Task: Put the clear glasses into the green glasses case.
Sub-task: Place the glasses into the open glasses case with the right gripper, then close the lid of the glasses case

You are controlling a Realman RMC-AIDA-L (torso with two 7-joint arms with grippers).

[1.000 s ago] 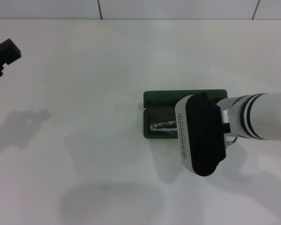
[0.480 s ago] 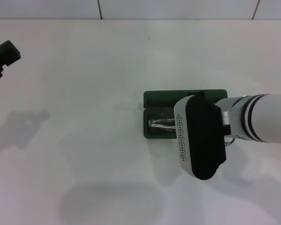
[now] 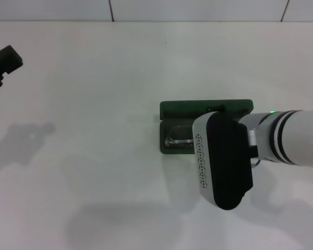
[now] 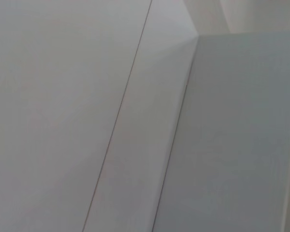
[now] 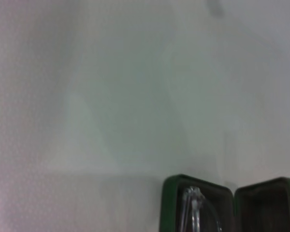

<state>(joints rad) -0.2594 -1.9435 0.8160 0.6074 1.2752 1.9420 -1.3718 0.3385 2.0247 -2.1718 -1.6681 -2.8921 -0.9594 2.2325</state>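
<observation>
White table; right gripper over open green glasses case, rising; clear glasses inside; jaw state hidden. Left gripper parked.

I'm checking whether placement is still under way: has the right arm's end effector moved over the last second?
Yes. In the head view the right end effector has drifted slightly toward the robot, judged against the unmoved green glasses case.

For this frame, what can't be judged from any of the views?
- Right gripper: hidden in the head view beneath its own wrist housing; absent from the right wrist view.
- Clear glasses: mostly covered by that housing; cut off by the right wrist view's edge.
- Green glasses case: its right part is covered likewise.
- Left gripper: cropped at the head view's edge.
</observation>
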